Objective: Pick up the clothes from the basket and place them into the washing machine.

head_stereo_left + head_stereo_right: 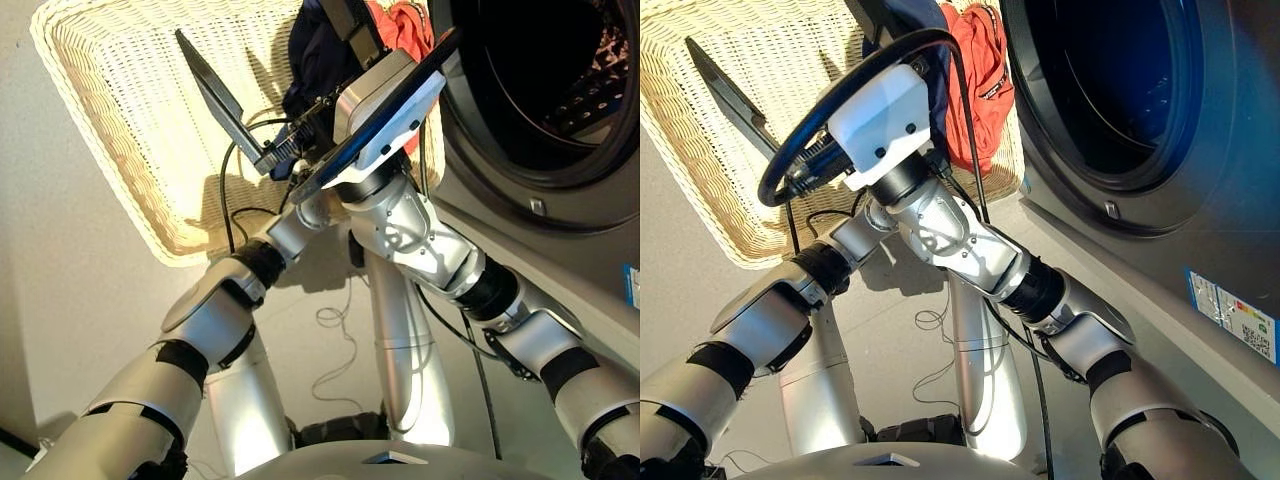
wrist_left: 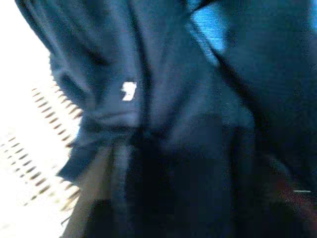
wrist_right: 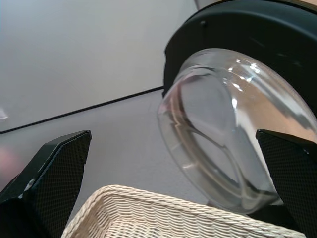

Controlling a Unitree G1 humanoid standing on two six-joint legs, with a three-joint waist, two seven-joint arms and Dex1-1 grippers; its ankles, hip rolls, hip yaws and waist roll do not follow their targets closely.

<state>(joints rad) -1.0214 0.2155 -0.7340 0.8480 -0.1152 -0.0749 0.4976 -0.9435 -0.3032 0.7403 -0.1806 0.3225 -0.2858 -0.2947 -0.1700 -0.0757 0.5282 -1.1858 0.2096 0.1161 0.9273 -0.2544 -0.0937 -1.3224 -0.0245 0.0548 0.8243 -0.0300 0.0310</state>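
Your left gripper's fingers are hidden behind navy cloth (image 2: 163, 99), so you cannot tell their state. The right gripper (image 3: 173, 198) stands wide open and empty over the woven cream basket (image 1: 120, 110). Orange-red cloth (image 1: 980, 80) lies crumpled at the basket's edge beside the washing machine (image 1: 1200, 210).

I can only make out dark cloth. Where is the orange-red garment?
In the eye views the orange-red garment lies at the basket's end nearest the washing machine, beside the navy garment.
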